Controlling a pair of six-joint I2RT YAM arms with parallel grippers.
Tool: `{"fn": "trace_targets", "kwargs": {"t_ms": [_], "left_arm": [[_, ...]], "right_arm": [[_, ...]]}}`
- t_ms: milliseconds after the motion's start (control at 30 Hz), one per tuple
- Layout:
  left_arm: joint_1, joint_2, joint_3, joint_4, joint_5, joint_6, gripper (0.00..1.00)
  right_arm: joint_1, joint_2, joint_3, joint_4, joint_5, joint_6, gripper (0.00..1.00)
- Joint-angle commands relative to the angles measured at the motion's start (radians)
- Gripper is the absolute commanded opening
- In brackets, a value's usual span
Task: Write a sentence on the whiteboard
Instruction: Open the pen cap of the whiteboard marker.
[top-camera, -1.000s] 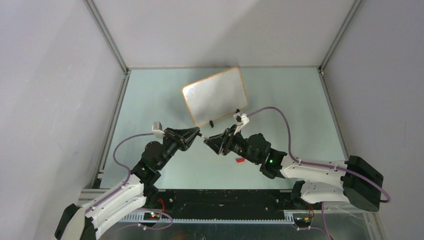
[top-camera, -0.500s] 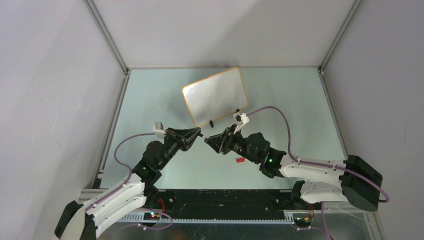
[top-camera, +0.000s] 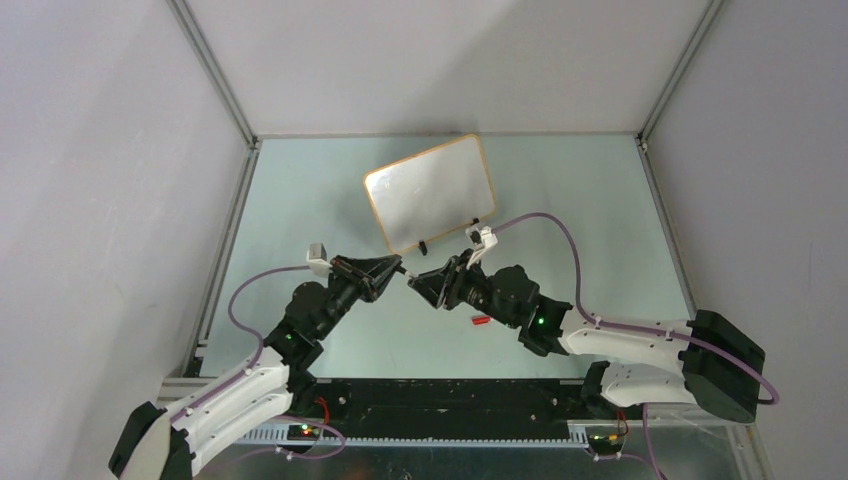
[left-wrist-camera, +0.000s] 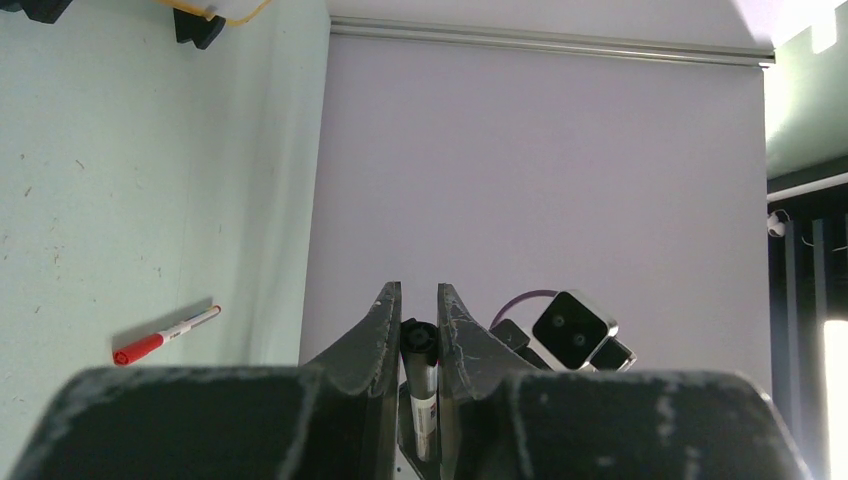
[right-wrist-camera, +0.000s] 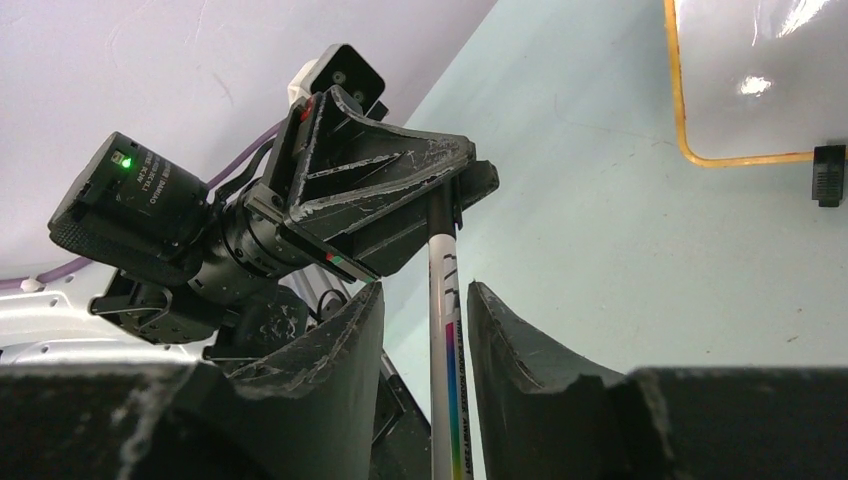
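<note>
The whiteboard (top-camera: 430, 193), orange-framed, stands tilted at the table's middle back. Its face is blank in the top view and in the right wrist view (right-wrist-camera: 760, 80), so no sentence shows. My left gripper (top-camera: 398, 270) is shut on the black cap end of a white marker (left-wrist-camera: 418, 375) and points at the right arm. My right gripper (top-camera: 415, 282) faces it tip to tip. In the right wrist view the marker's rainbow-striped barrel (right-wrist-camera: 446, 330) runs between the right gripper's (right-wrist-camera: 425, 290) parted fingers. One finger is close to the barrel and the other stands off.
A red-capped marker (top-camera: 479, 321) lies on the green table under the right arm and also shows in the left wrist view (left-wrist-camera: 165, 335). Two black clip feet sit on the board's near edge. Grey walls enclose the table on three sides.
</note>
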Motion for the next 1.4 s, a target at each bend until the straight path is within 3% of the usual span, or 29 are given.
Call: {"fn": "trace_targets", "kwargs": {"t_ms": [0, 100, 433, 733, 967, 1167, 1267, 1367], "left_arm": [[-0.008, -0.010, 0.004, 0.029, -0.011, -0.009, 0.00], [-0.009, -0.007, 0.006, 0.034, -0.009, -0.010, 0.00], [-0.013, 0.007, 0.003, 0.049, -0.006, -0.013, 0.00], [0.000, -0.012, -0.045, 0.079, -0.039, -0.050, 0.00], [0.249, -0.006, -0.100, 0.100, 0.122, -0.047, 0.00], [0.306, 0.001, -0.122, 0.091, 0.145, -0.010, 0.00], [0.308, -0.012, -0.092, 0.006, 0.136, 0.081, 0.00], [0.275, -0.050, -0.037, -0.182, 0.088, 0.239, 0.00]], "right_arm": [[0.006, 0.001, 0.042, 0.014, -0.003, -0.015, 0.42], [0.008, 0.003, 0.042, 0.014, -0.002, -0.016, 0.38], [0.009, 0.004, 0.042, 0.030, 0.000, -0.021, 0.00], [0.010, -0.034, 0.039, -0.039, 0.017, -0.043, 0.00], [-0.007, -0.227, -0.079, -0.141, -0.020, -0.050, 0.00], [-0.026, -0.400, -0.161, -0.290, -0.022, -0.045, 0.00], [-0.044, -0.480, -0.173, -0.402, 0.006, -0.053, 0.00], [-0.092, -0.578, -0.177, -0.488, 0.074, -0.072, 0.00]]}}
